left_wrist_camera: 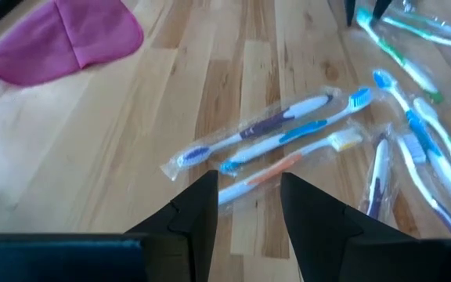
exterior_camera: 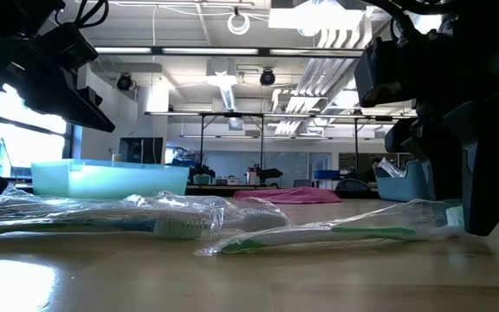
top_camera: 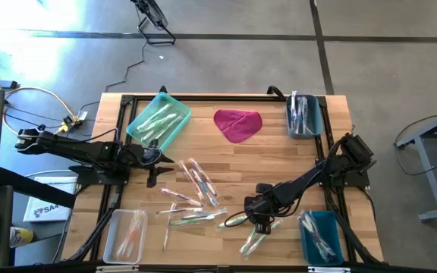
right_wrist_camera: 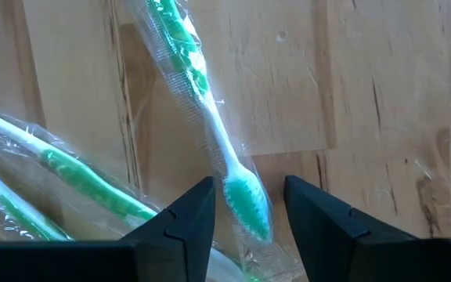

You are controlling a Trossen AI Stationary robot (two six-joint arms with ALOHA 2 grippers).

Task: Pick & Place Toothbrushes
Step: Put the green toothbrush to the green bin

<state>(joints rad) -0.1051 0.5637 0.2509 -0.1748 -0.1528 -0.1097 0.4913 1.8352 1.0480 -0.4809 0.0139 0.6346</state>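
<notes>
Several wrapped toothbrushes lie loose on the middle of the wooden table. My right gripper is down at the near group, open. In the right wrist view its fingers stand on either side of the bristle head of a green toothbrush lying flat in its clear wrapper. The low view shows that toothbrush on the wood beside the right finger. My left gripper hovers open at the left of the pile, over a purple, a blue and an orange toothbrush.
A teal tray at the far left holds toothbrushes. A magenta cloth lies at the far middle. Blue bins stand at the far right and near right, a clear bin at the near left.
</notes>
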